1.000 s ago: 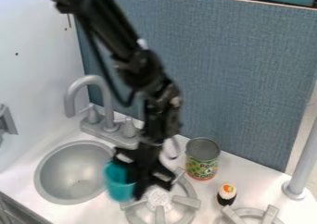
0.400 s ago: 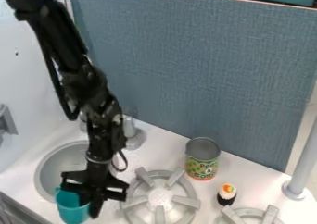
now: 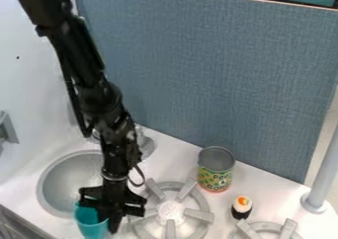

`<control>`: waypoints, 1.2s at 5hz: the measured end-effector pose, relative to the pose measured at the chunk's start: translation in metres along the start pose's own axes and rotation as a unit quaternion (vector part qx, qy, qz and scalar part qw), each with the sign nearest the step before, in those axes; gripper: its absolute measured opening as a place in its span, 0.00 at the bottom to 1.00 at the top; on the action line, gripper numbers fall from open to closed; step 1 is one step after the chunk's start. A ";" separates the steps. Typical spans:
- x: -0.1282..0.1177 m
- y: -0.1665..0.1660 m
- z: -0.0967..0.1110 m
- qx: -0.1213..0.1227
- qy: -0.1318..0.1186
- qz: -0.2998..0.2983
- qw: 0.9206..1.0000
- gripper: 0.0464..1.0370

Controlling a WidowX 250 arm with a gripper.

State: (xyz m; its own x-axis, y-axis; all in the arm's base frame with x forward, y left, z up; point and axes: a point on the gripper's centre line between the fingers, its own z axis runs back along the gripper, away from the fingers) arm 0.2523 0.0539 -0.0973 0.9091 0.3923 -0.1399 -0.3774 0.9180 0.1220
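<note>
the teal cup point(image 3: 89, 228) is at the near left of the white counter point(image 3: 254, 183), between the round sink point(image 3: 63, 183) and the left burner point(image 3: 170, 211). the black gripper point(image 3: 107, 224) is closed on the cup's right wall. the faucet point(image 3: 145, 143) is at the far side, partly behind the arm. right of the left burner are an open tin can point(image 3: 215, 176), farther back, and a small cupcake point(image 3: 241, 208), just beyond the right burner point(image 3: 267, 227).

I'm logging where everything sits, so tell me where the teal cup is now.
In the camera view, the teal cup is at the lower left, in the gripper, between the sink and the left-hand burner.
</note>
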 end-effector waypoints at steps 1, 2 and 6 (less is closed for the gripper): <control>0.001 -0.008 0.001 0.003 0.000 -0.012 1.000 0.06; 0.001 -0.009 -0.001 -0.012 -0.006 -0.012 1.000 0.06; 0.005 -0.010 0.033 -0.020 -0.031 0.027 0.999 0.86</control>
State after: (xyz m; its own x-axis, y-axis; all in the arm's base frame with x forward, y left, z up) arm 0.2661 0.0445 -0.0669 0.8959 0.4383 -0.0728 -0.4320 0.8976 0.0877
